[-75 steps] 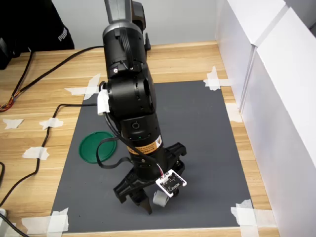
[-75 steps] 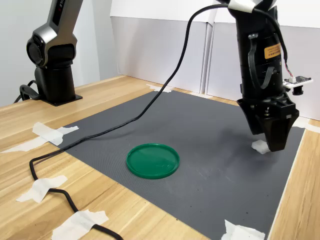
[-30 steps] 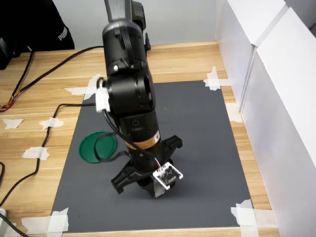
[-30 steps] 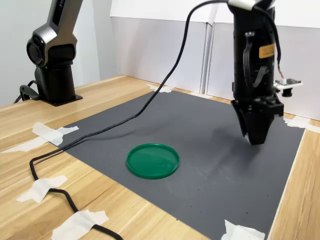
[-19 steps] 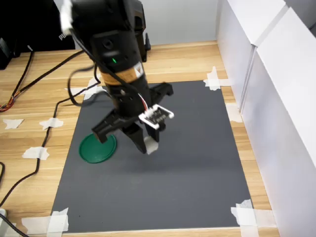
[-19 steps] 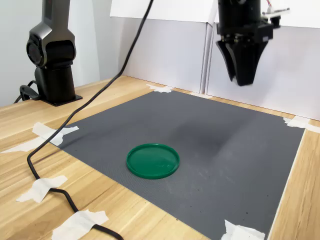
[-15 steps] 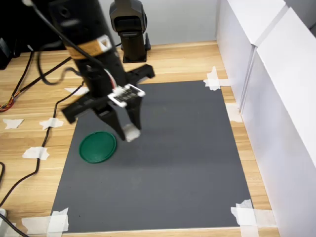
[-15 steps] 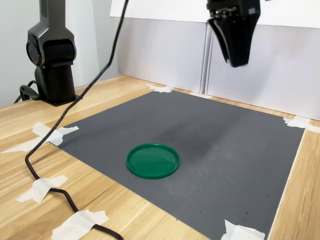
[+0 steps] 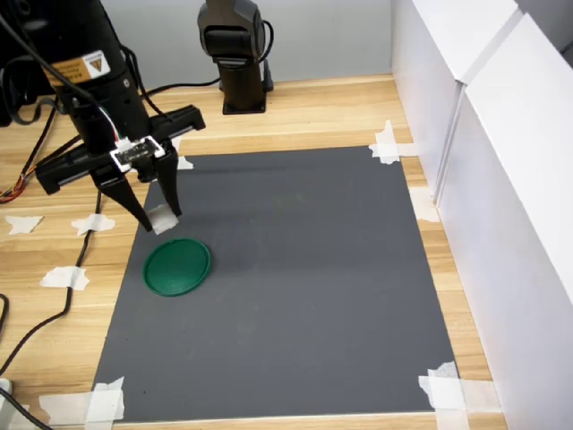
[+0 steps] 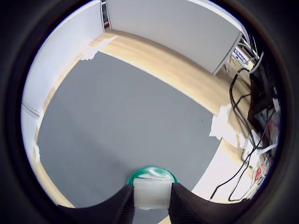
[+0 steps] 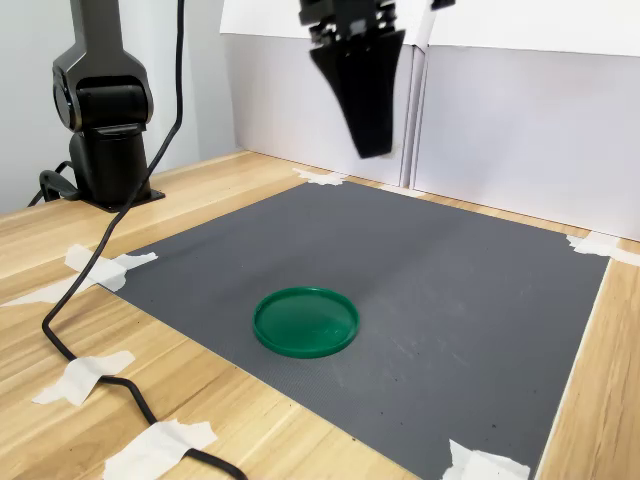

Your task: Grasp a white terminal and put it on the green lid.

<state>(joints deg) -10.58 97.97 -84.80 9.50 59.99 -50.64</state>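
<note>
Up in the air, the tool (image 9: 158,220) hangs at the left of the first exterior view, its two dark fingers (image 9: 136,204) pointing down and closed on the terminal (image 9: 163,219), a small white block pinched between the tips. In the wrist view the terminal (image 10: 152,193) fills the gap between the fingers (image 10: 122,203) near the frame's lower edge, with the lid (image 10: 153,173) showing just beyond it. In the first exterior view the lid (image 9: 177,266) lies flat on the grey mat (image 9: 295,287), left of centre and just below the tool, clear of it. The second exterior view has the tool (image 11: 372,150) high at upper centre, well above the lid (image 11: 305,321); the terminal cannot be made out there. Tape scraps (image 9: 388,142) fix the mat's corners to the wooden tabletop (image 9: 313,107).
</note>
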